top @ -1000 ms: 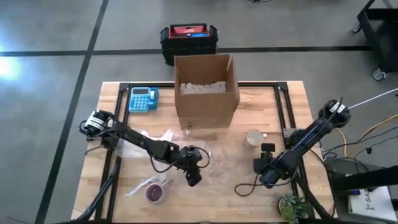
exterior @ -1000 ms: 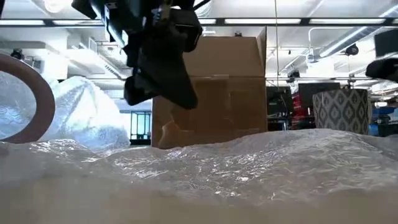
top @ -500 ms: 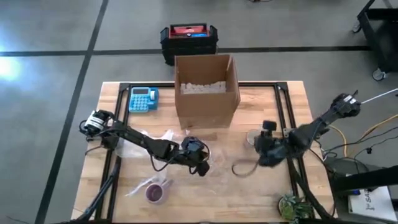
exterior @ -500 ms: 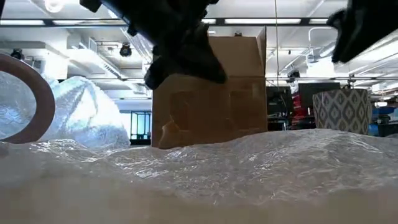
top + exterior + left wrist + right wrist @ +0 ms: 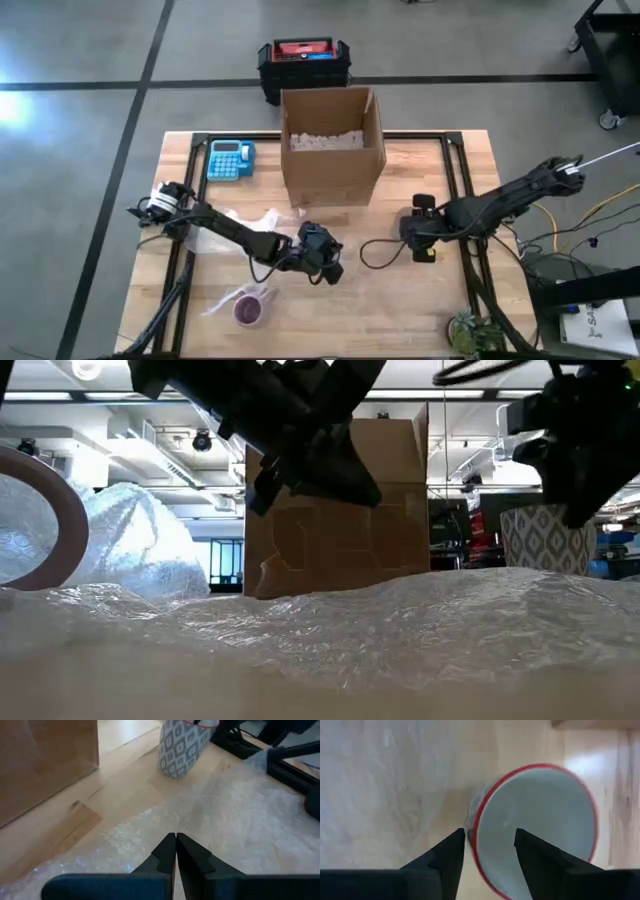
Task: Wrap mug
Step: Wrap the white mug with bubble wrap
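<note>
Right wrist view: the right gripper [image 5: 487, 852], fingers apart, straddles the mug [image 5: 535, 827] rim right of the bubble wrap [image 5: 240, 825] (pickup step); next, close. Left gripper [image 5: 176, 851] pinched shut.

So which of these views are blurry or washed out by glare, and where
Low view: the bubble wrap nearest the lens is soft and out of focus, and bright ceiling lights leave both arms as dark silhouettes. Right wrist view: the mug rim is smeared and blurred. High view: a pale glare patch on the floor at the left edge. Left wrist view: evenly lit, the patterned mug sharp.
</note>
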Controlling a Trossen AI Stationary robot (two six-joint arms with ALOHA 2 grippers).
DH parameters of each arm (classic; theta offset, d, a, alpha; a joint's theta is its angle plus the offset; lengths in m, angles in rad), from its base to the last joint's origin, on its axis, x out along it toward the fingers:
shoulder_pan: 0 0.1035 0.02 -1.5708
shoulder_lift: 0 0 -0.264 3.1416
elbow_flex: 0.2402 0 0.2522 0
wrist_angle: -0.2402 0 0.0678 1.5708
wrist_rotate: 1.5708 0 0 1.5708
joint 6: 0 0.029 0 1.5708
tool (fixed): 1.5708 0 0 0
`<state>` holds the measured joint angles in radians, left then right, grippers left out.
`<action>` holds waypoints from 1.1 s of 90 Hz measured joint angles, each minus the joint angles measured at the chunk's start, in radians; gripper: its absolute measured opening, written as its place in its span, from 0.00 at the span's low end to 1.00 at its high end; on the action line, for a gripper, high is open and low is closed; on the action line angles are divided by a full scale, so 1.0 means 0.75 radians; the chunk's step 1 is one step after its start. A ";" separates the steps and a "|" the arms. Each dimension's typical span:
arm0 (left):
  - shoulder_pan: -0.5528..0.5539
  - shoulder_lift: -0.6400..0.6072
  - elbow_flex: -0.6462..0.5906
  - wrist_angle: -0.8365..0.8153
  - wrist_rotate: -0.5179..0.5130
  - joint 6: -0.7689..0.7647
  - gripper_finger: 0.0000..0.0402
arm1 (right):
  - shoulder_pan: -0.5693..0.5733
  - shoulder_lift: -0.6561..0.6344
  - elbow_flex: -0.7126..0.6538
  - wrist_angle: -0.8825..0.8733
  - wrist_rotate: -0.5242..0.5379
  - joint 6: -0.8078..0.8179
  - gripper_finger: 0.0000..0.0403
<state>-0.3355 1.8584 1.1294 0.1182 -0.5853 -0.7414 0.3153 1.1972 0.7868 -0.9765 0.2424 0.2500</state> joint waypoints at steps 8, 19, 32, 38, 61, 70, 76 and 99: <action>0.000 0.001 0.000 0.003 0.000 0.000 0.00 | 0.000 0.048 0.003 -0.004 -0.044 -0.117 0.23; -0.001 -0.005 0.000 0.008 0.001 0.000 0.00 | 0.000 0.086 0.032 -0.022 -0.060 -0.263 0.05; -0.004 -0.018 0.000 0.017 0.171 -0.002 0.00 | 0.025 0.089 0.142 0.083 -0.093 -0.323 0.04; -0.003 -0.047 0.001 0.015 0.344 0.000 0.00 | 0.063 0.087 0.194 0.179 -0.143 -0.326 0.02; 0.027 -0.155 0.008 0.010 0.435 0.264 0.00 | 0.171 0.249 0.253 0.591 -0.454 -0.441 0.01; 0.079 -0.190 0.008 0.013 0.419 0.281 0.00 | 0.179 0.411 0.370 0.478 -0.448 -0.462 0.01; 0.095 -0.195 0.008 0.016 0.407 0.215 0.00 | 0.191 0.504 0.454 0.402 -0.402 -0.468 0.01; 0.072 -0.195 0.008 -0.002 0.409 0.160 0.00 | 0.198 0.795 0.729 0.217 -0.374 -0.431 0.08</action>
<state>-0.2813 1.7123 1.1355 0.1165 -0.2789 -0.6211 0.4641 1.7931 1.3337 -0.8137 -0.0380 -0.0730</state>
